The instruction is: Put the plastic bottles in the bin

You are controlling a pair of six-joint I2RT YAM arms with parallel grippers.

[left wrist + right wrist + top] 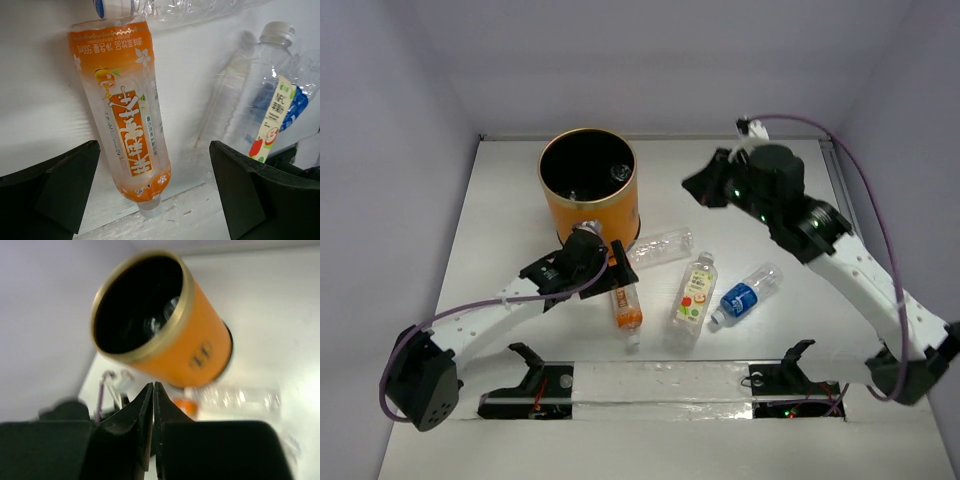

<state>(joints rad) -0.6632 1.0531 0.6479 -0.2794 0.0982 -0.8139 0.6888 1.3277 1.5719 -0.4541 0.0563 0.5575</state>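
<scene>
The top external camera shows the cylindrical orange bin with a black inside and thin golden rim (602, 215) standing at the back of the white surface (500, 220). Four bottles lie on their sides in front of it: a clear unlabelled plastic bottle (660, 246), an orange-labelled plastic bottle (626, 303), a white fruit-labelled plastic bottle (693, 298) and a blue-labelled plastic bottle (745, 296). The left gripper (612, 265) hangs at the bin-side end of the orange-labelled one, while the right gripper (705, 185) is raised beside the bin, apart from every bottle. The left wrist view adds what the top view cannot: the left gripper (154, 150) gapes wide, with its fingers (55, 185) on either side of the orange-labelled plastic bottle (127, 117) and touching nothing. The bottle looks empty and thin-walled, so I judge it light, springy under a squeeze and apt to roll or slip. The straight labelled middle, taken across its width, is the place to close on, not the tapered neck. The right wrist view shows the right gripper (153, 390) pressed fully together with nothing between its fingers. It also looks into the bin (200, 345), where a pale glint may be a bottle lying inside, though the blur leaves that uncertain.
</scene>
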